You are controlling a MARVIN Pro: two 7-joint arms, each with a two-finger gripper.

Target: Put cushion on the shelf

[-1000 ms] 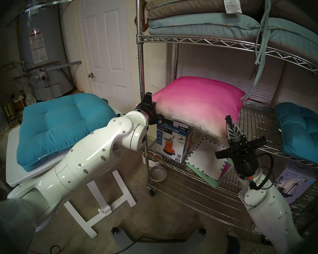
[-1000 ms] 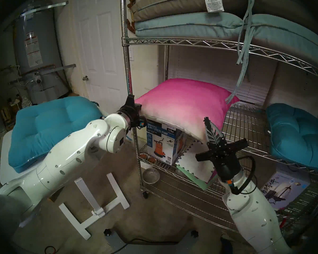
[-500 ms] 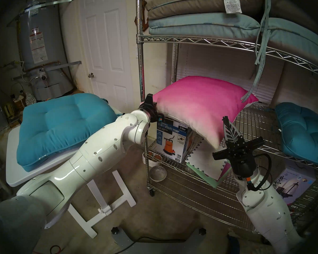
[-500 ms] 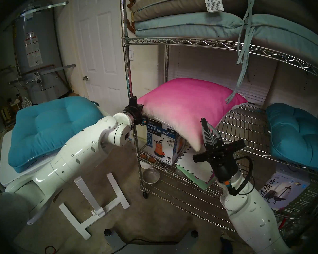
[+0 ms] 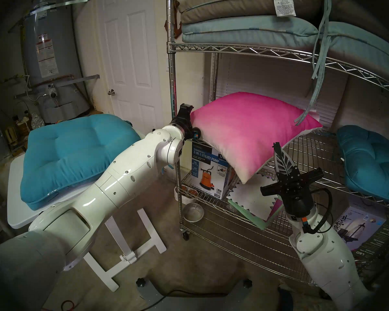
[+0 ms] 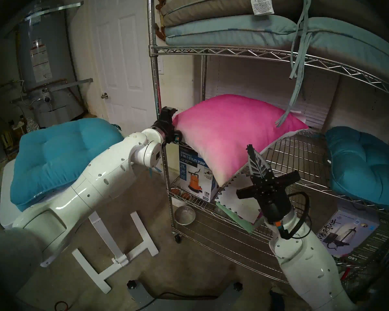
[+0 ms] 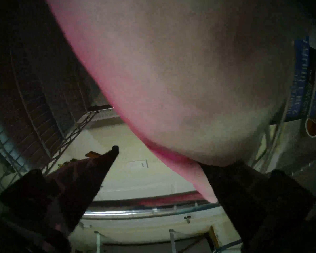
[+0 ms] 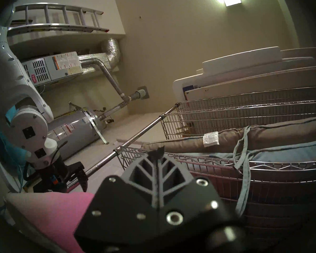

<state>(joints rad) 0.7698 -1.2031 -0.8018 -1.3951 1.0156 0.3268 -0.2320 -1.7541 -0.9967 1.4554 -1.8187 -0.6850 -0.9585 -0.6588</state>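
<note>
1. On the middle tier of the shelf (image 5: 305,151) sits the cushion (image 5: 245,133), pink side up and fading to white toward the front. Its near corner hangs off the front edge, just right of the pump box (image 5: 208,171) on the tier below.
2. The left hand (image 7: 159,157) is at the cushion's left corner, right by the front left post. From its wrist view the 2 fingers stand apart: one finger (image 7: 98,166) is clear of the fabric, the other has the pink corner lying against it. So released, not clamping.
3. The right hand (image 5: 279,154) points up and sits just in front of the shelf's edge, beside the cushion's overhanging corner. Its fingers are pressed together with nothing between them.
4. Upper tier has a stack of flat taupe and pale-blue pads (image 5: 245,23), with ties dangling down onto the cushion's back right corner.
5. A teal tufted cushion (image 5: 373,164) shares the middle tier at the right, and another teal one (image 5: 76,146) lies on the white desk (image 5: 16,214) off to the left.
</note>
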